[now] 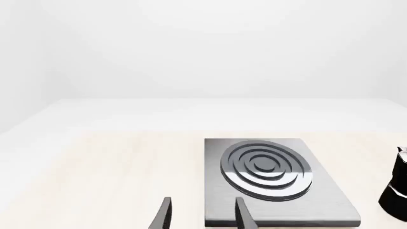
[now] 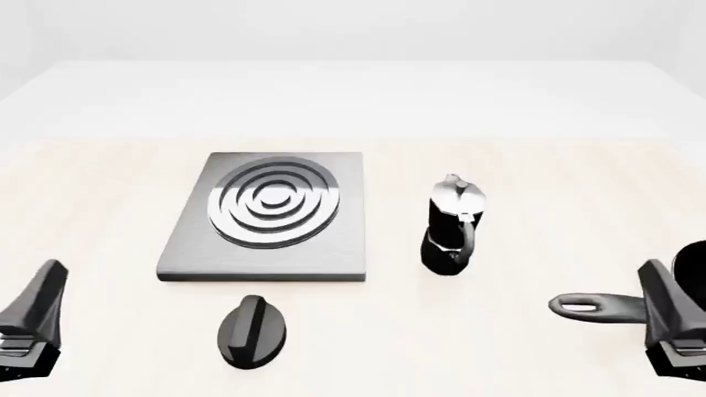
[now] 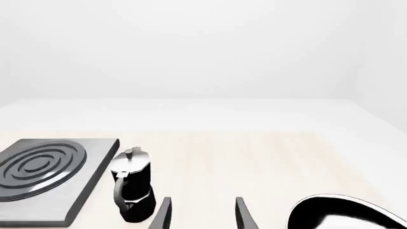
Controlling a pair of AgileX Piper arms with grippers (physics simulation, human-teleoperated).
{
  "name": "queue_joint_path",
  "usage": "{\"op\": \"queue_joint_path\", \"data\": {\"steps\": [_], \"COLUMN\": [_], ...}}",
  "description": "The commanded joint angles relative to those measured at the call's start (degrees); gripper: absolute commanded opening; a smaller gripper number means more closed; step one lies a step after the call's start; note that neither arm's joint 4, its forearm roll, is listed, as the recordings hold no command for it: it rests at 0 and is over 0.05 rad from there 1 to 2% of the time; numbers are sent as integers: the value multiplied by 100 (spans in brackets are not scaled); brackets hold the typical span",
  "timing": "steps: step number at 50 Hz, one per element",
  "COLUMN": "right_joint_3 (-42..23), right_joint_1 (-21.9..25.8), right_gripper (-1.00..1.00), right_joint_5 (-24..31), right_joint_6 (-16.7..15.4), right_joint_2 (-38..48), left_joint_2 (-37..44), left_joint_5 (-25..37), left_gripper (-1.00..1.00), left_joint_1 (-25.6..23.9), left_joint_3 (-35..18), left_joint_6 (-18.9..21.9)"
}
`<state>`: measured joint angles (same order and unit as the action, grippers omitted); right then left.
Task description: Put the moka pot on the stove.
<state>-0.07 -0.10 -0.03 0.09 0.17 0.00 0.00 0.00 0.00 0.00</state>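
Pale tabletop point(image 2: 530, 347) — both grippers low at near corners, jaws parted.

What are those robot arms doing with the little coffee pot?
Nothing yet. The moka pot stands upright on the table, just right of the stove, not on it. The left gripper and right gripper both wait open near the table's front edge, holding nothing. A black knob and a pan lie nearby.

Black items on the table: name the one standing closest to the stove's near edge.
The black oval knob, lying just before the stove; the moka pot stands off its right side, the pan farther right.
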Motion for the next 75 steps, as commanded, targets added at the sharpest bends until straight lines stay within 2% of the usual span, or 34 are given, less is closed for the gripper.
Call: {"op": "queue_joint_path", "data": {"steps": [1,10,17,21,23,38,55,64,66,75], "right_joint_3": [-9,-104,-620,-736,-796,-1126,-834,-773,-764,-611], "right_joint_1": [-20,-91,293,598,721,1119,1441,1615,1661,1724], "right_gripper": [100,100,100,100,100,100,100,100,100,100], "right_joint_5": [-11,38,454,474,294,228,-599,-1170,-1263,-1897], "right_joint_6": [17,22,74,-112,-192,-452,-440,-378,-246,-216], "right_joint_2": [57,0,87,255,560,1284,2321,2951,3056,3650], "left_joint_2": [0,0,0,0,0,0,0,0,0,0], "left_joint_5": [0,0,0,0,0,0,0,0,0,0], "left_gripper": [100,100,100,100,100,100,100,100,100,100], "left_joint_1": [0,0,0,0,0,0,0,0,0,0], "left_joint_3": [0,0,0,0,0,0,0,0,0,0], "left_joint_6": [0,0,0,0,0,0,0,0,0,0]}}
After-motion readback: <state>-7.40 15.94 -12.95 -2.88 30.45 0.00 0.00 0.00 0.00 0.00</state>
